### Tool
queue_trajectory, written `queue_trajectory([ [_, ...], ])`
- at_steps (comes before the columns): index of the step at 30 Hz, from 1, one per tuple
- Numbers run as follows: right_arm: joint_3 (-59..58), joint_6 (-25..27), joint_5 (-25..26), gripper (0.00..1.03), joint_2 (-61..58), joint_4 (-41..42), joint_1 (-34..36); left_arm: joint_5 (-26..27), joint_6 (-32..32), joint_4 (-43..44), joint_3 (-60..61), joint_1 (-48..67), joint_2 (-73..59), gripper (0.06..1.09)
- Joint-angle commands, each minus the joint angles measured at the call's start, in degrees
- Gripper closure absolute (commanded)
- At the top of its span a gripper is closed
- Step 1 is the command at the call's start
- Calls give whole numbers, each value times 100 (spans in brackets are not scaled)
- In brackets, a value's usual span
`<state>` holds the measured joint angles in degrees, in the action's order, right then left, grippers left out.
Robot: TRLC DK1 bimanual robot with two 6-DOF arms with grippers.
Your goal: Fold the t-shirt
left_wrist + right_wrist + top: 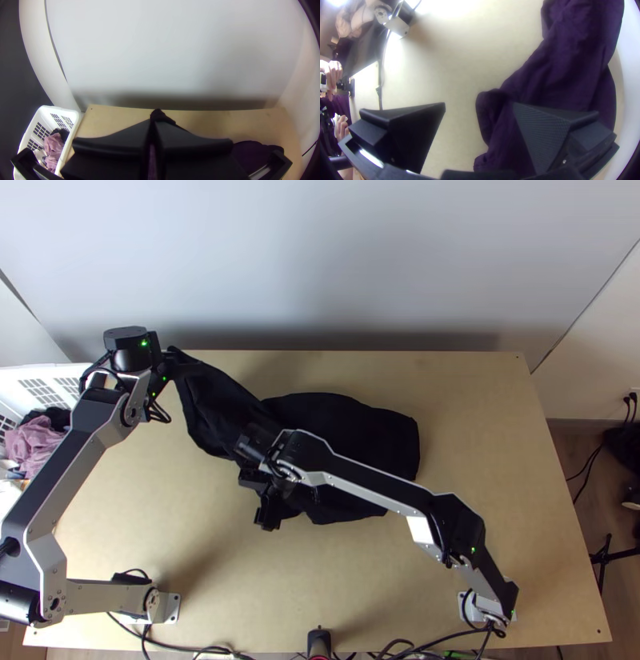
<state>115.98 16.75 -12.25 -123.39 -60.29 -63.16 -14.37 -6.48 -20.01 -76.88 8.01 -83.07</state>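
Note:
The dark t-shirt [352, 428] lies bunched across the middle of the table, with one part stretched up to the far left. There my left gripper [166, 366] is shut on that end, raised off the table. In the left wrist view a dark tip of the shirt [160, 116] pokes out between the pressed-together fingers of the left gripper [152, 126]. Over the shirt's near left edge is my right gripper [254, 488]. In the right wrist view the right gripper [479, 106] is open, one finger above the purple-looking shirt [566, 66], the other over bare table.
A white basket [48, 380] holding pink and dark cloth stands beyond the table's left edge. A pale wall rises behind the table [496, 444]. Cables run along the near edge. A person's hands [335, 75] show at the right wrist view's edge.

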Motion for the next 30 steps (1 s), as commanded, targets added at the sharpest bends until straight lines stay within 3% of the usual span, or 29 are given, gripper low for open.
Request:
queue_trajectory([
  [1,12,-23,3,5,-80,-44,-171,4,-37,23,42,-28,10,105],
  [10,214,21,12,5,-545,-70,-171,4,-64,41,165,-80,71,105],
  [15,610,-14,285,5,-765,61,-83,22,-81,41,314,-80,212,105],
  [23,750,601,610,5,-835,141,-127,31,-73,59,420,-98,230,105],
  [30,513,663,715,6,-827,141,23,48,-81,120,428,-116,194,105],
])
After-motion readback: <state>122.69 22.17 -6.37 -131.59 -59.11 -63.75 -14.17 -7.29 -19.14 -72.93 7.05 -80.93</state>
